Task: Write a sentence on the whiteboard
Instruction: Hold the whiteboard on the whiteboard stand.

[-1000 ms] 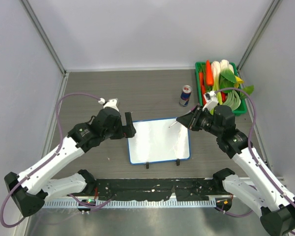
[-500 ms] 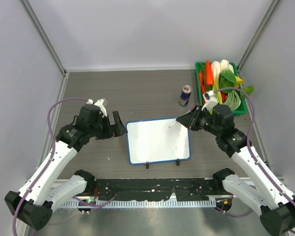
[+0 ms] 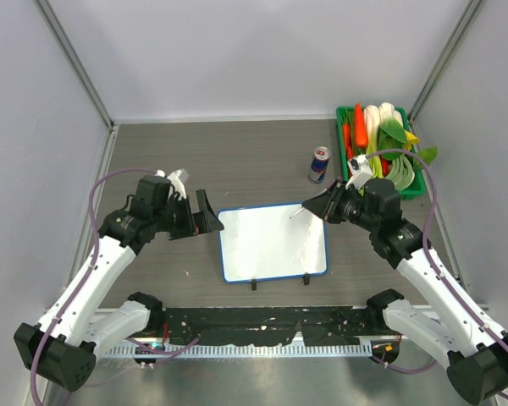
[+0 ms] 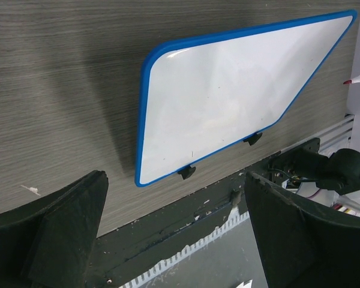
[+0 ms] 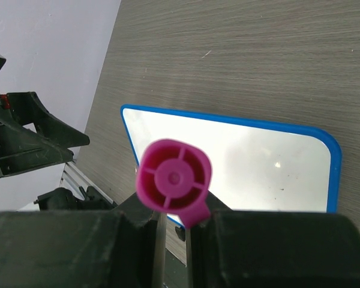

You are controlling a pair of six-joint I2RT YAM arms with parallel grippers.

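The whiteboard lies flat on the table with its two black clips toward the arms. It also shows in the left wrist view and the right wrist view. Its surface is blank and no letters of the sentence show. My right gripper is shut on a marker whose pink end faces the camera. The marker's tip hangs over the board's far right part. My left gripper is open and empty, just left of the board's far left corner.
A red and blue can stands behind the board. A green basket of vegetables sits at the far right. A black strip runs along the table's near edge. Grey walls close in both sides.
My left gripper drew back leftward from the board's far left corner, then came a little back toward it. The right gripper with the marker has barely moved.
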